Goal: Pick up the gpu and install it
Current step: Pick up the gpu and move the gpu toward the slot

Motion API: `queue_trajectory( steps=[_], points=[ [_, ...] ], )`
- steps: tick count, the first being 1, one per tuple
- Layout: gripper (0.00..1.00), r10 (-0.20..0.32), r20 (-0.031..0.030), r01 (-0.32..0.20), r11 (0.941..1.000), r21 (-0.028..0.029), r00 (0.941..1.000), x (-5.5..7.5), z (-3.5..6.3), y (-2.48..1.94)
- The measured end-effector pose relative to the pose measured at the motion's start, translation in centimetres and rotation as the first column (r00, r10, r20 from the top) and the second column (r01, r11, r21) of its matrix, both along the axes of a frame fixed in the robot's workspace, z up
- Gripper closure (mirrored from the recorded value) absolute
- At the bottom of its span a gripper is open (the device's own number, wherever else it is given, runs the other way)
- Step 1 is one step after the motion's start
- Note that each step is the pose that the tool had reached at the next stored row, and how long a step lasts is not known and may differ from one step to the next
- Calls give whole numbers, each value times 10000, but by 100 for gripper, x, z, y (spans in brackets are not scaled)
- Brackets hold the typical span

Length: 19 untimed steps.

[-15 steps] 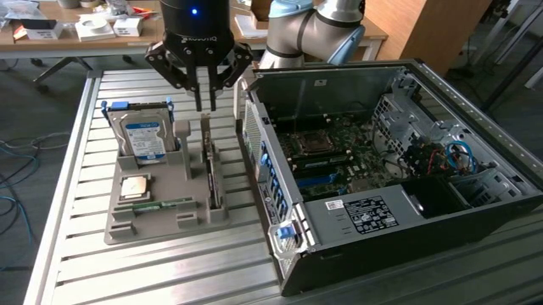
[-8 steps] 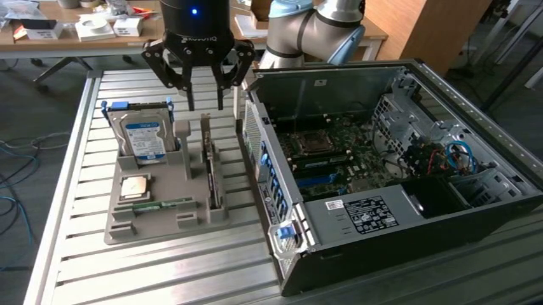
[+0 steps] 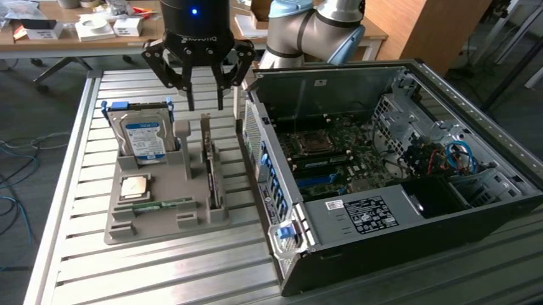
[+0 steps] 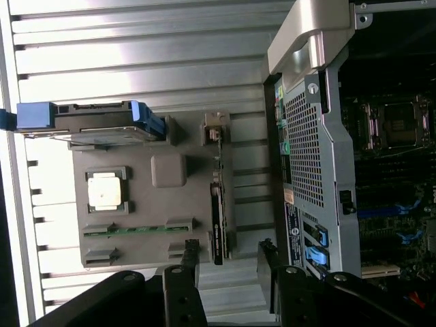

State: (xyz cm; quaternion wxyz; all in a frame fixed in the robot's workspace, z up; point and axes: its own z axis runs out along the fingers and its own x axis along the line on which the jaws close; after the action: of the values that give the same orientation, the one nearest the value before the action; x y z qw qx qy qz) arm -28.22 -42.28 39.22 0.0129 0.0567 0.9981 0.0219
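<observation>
Jaws: spread wide, empty, hanging over the far end of the grey tray [image 3: 157,222] on my desk [image 3: 76,190]. Gpu [image 3: 212,171]: on edge in its tray slot, just toward 6 o'clock from the jaws in the exterior view, long axis 12-to-6, computer case [image 3: 331,82] at 3 o'clock. The wrist view gives the card's thin edge lined up between the fingers [image 4: 189,266]; the exterior view gives the air between jaws and card.

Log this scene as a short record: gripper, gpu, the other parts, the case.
gripper: over the tray's far end, jaws open, holding nothing
gpu: upright on its edge in the tray, untouched
tray: gray, at the exterior view's left of the case
other parts in tray: hard drive, processor, memory stick
computer case: lying open, motherboard exposed
task state: gpu not yet picked up
</observation>
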Motion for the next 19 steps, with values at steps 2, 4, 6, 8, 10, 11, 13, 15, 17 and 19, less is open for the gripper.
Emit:
queue_trajectory(
  steps=[2,4,6,8,10,11,13,15,17,19],
  points=[
    [53,0,1,0,10000,1,10000,0,-4,0],
    [53,-1,1,1,10000,7,10000,-1,-21,0],
    [53,-1,0,1,10000,8,10000,-1,-42,0],
    [53,0,0,0,10000,9,10000,0,-65,0],
    [53,0,0,0,10000,8,10000,0,-89,0],
    [53,0,0,0,10000,8,10000,0,-100,0],
    [53,0,0,0,10000,8,10000,0,-122,0],
    [53,0,-1,0,10000,8,10000,0,-142,0],
    [53,0,0,0,10000,8,10000,0,-159,0],
    [53,0,-1,0,10000,8,10000,0,-171,0]
  ],
)
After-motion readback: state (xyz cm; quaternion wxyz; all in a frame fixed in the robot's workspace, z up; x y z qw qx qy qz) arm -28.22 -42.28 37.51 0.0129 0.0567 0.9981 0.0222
